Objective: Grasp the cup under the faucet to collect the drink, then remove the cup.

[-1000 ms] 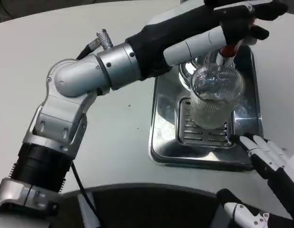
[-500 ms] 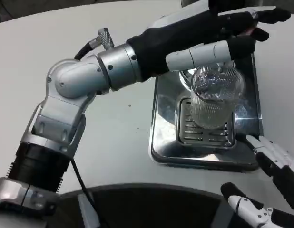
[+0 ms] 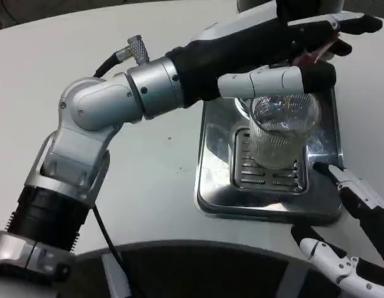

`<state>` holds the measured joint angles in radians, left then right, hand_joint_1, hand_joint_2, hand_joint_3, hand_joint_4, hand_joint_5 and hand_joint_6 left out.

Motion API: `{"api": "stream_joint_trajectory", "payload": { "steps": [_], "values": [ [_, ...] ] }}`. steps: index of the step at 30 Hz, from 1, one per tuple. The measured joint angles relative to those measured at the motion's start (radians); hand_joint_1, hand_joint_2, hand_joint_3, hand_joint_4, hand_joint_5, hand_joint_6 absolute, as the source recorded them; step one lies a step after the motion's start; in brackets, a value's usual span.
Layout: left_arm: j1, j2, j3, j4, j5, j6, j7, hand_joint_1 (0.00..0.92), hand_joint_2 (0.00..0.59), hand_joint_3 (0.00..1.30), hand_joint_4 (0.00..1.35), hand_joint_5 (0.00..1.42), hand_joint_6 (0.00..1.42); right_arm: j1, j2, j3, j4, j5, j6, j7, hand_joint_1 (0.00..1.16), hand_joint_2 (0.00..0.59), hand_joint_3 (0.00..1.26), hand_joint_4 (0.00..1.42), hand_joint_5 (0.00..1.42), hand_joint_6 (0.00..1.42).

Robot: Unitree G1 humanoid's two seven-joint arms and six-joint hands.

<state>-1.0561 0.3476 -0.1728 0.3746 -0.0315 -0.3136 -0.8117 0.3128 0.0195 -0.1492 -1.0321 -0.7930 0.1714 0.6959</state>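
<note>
left arm: bent, reaches far forward across the top | left robot hand [image 3: 285, 46]: stretched out flat, fingers long | right robot hand [image 3: 356, 236]: low at bottom right, fingers spread, holds nothing

no readable text, labels, numbers or signs anywhere

Silver jointed left forearm [image 3: 99, 118], black cable, black-and-white left hand [image 3: 266, 46].

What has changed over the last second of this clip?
The left hand has shifted slightly above the cup, its lower finger dropping closer to the rim. The right hand drew back from the tray edge, then returned. Cup and tray stayed put.
</note>
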Motion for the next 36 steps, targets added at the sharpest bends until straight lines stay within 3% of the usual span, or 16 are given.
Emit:
{"api": "stream_joint_trajectory", "payload": {
  "steps": [11,17,21,30,36],
  "values": [
    [-0.003,0.005,-0.006,0.000,0.003,-0.009,0.003,0.000,0.000,0.10,0.02,0.12,0.12,-0.032,-0.031,0.008,0.034,0.102,0.126,-0.104,0.35,0.320,0.00,0.00,0.00,0.00],
    [-0.004,0.008,-0.008,0.000,0.003,-0.009,0.003,0.000,0.000,0.10,0.02,0.12,0.12,-0.036,-0.046,-0.004,0.101,0.199,0.132,-0.196,0.40,0.303,0.00,0.00,0.00,0.00],
    [-0.005,0.009,-0.008,0.000,0.003,-0.009,0.003,0.000,0.000,0.10,0.02,0.12,0.12,-0.036,-0.065,-0.007,0.145,0.263,0.103,-0.267,0.48,0.279,0.00,0.00,0.01,0.00],
    [-0.004,0.019,-0.007,-0.014,0.004,-0.009,0.004,0.000,0.000,0.11,0.04,0.13,0.12,-0.072,-0.101,0.003,0.249,0.367,-0.036,-0.425,0.62,0.227,0.00,0.00,0.05,0.00],
    [-0.004,0.022,-0.008,-0.021,0.005,-0.009,0.006,0.000,0.000,0.12,0.04,0.13,0.12,-0.114,-0.144,0.006,0.341,0.440,-0.112,-0.467,0.69,0.210,0.00,0.00,0.05,0.00]
  ]
}}
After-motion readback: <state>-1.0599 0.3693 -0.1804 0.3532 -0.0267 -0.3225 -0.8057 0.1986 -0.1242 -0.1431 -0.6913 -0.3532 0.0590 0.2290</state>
